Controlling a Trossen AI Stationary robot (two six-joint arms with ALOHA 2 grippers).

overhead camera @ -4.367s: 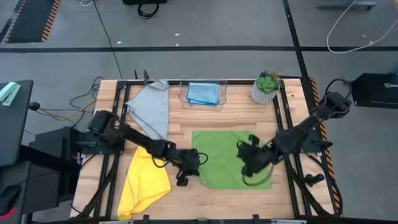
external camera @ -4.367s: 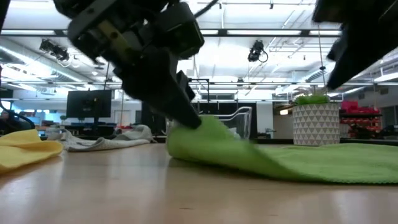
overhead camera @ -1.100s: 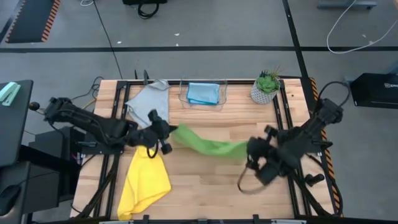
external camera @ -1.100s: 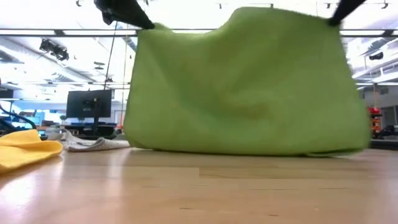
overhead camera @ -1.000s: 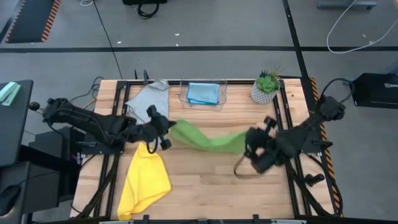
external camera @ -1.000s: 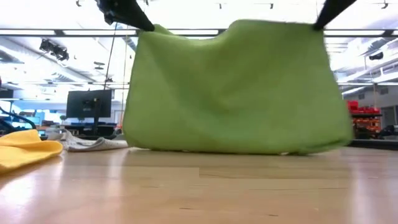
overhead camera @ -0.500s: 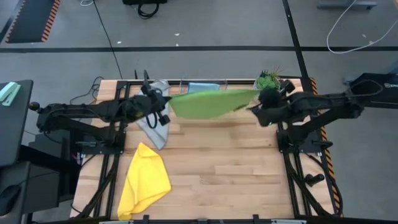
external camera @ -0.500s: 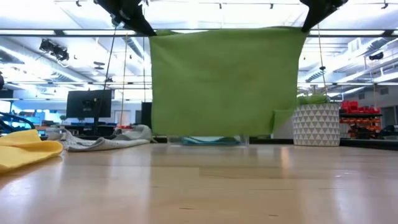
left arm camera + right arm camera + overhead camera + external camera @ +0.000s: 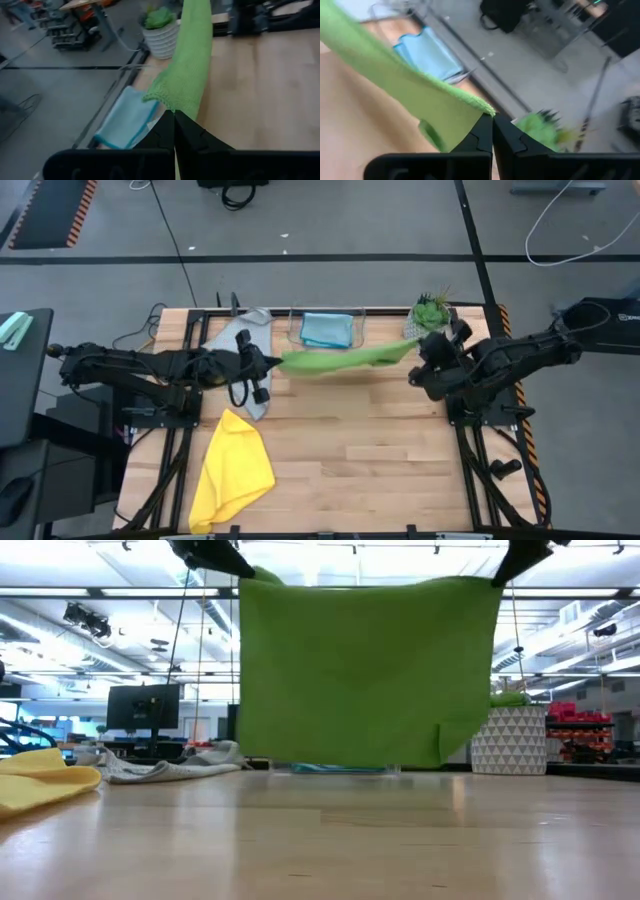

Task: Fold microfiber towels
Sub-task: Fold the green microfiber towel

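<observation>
The green towel (image 9: 345,357) hangs as a flat sheet (image 9: 365,670) over the table's far half, its lower edge clear of the wood. It is stretched between my two grippers. My left gripper (image 9: 272,363) is shut on its upper left corner. My right gripper (image 9: 415,346) is shut on its upper right corner. The yellow towel (image 9: 232,470) lies crumpled at the near left. The grey towel (image 9: 245,345) lies at the far left. The light blue towel (image 9: 326,328) lies folded in a clear tray. My left gripper pinches the green towel's upper left corner (image 9: 167,99) between its two shut fingers, coming from the table's left and slanting slightly down. The towel hangs below the hold, lifted clear, its top edge drawn nearly straight toward the other gripper. One layer or several, I cannot tell. My right gripper pinches the towel's upper right corner (image 9: 481,107) between its two shut fingers, coming from the table's right and slanting down. The cloth hangs below the fingers, clear of the table. Its top edge runs taut toward the left gripper.
A white patterned pot with a green plant (image 9: 430,318) stands at the far right corner, just behind the right gripper. The clear tray (image 9: 296,330) stands at the far edge behind the hanging towel. Bare wood (image 9: 360,450) lies in the near middle and right.
Both grippers have carried the green towel up and toward the table's far edge. Its lower edge, which dragged on the wood, now hangs clear. The cloth has gone from a sagging, bulging shape to a flat sheet with a nearly straight top edge.
</observation>
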